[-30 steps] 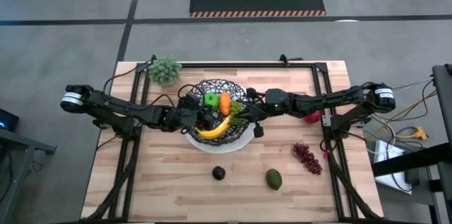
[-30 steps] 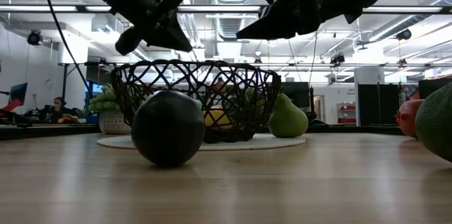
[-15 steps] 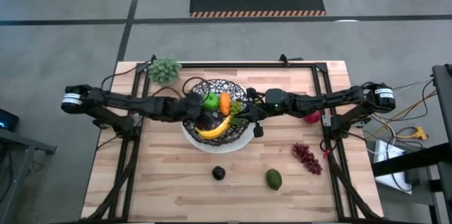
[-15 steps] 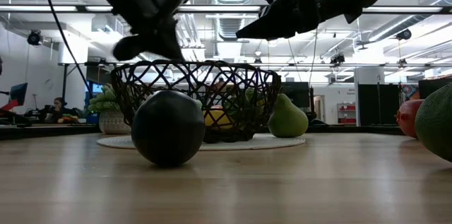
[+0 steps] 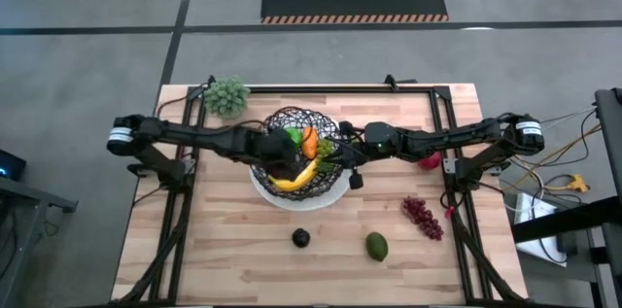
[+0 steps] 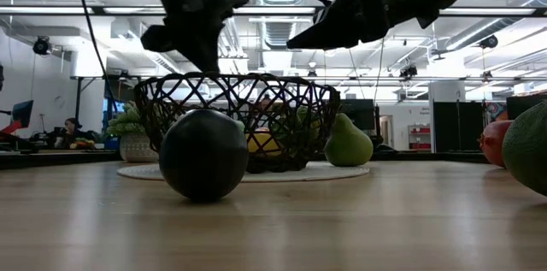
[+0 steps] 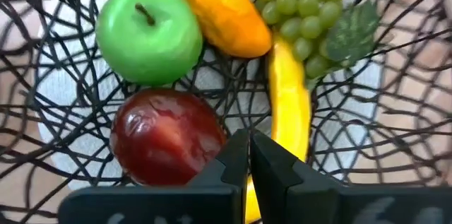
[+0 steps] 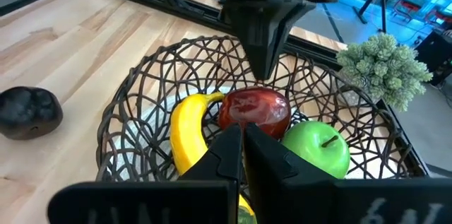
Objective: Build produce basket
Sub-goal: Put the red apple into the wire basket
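Two slim black jointed arms, each capped by a silver-white ring at its outer end; loose black cables trail along the links; matte black fingers (image 7: 272, 174) taper toward blunt tips.

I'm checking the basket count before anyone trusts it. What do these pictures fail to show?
- High view: the red apple in the basket is covered by the left gripper.
- Low view: basket contents show only through the mesh, and the plum blocks part of it.
- Low view: the avocado is cut off by the frame edge.
- High view: a red item is mostly hidden under the right arm.
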You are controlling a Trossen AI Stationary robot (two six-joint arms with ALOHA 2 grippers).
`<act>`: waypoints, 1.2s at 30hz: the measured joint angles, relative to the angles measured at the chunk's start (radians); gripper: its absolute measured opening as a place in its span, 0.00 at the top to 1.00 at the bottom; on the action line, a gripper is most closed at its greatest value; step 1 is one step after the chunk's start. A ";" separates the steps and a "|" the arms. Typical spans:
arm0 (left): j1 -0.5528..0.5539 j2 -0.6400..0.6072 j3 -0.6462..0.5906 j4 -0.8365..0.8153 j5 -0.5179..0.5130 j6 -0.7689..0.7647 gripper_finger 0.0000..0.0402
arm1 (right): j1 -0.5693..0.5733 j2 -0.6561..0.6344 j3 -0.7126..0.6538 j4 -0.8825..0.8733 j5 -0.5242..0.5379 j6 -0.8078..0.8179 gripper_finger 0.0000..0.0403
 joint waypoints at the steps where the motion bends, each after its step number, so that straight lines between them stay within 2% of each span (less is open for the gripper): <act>1: 0.000 0.014 0.002 -0.004 0.000 -0.002 1.00 | 0.000 0.000 0.000 -0.007 0.000 0.000 0.98; 4: 0.006 0.044 0.011 -0.027 0.035 -0.096 1.00 | 0.000 0.000 0.000 -0.026 0.000 -0.002 0.98; 7: 0.034 0.055 0.012 -0.033 0.169 -0.137 0.98 | 0.000 0.000 0.000 -0.026 0.000 -0.005 0.98; 9: 0.046 0.055 0.012 -0.035 0.233 -0.142 0.94 | 0.000 0.000 0.000 -0.026 0.000 -0.011 0.98; 12: 0.053 0.054 0.011 -0.037 0.256 -0.148 0.83 | 0.000 0.000 0.000 -0.027 0.000 -0.011 0.98; 16: 0.066 0.054 0.010 -0.037 0.250 -0.140 0.65 | 0.000 0.000 0.000 -0.040 0.000 -0.012 0.98; 20: 0.072 0.061 0.010 -0.037 0.154 -0.140 0.47 | 0.000 0.000 0.000 -0.047 0.000 -0.012 0.98; 23: 0.077 0.071 0.010 -0.040 0.105 -0.139 0.38 | 0.000 0.000 0.000 -0.047 0.000 -0.010 0.98; 29: 0.081 0.124 0.010 -0.125 0.073 -0.140 0.34 | 0.000 0.000 0.000 -0.050 0.000 -0.009 0.98; 36: 0.081 0.158 0.013 -0.121 0.045 -0.139 0.34 | 0.000 0.000 0.000 -0.056 0.000 -0.008 0.98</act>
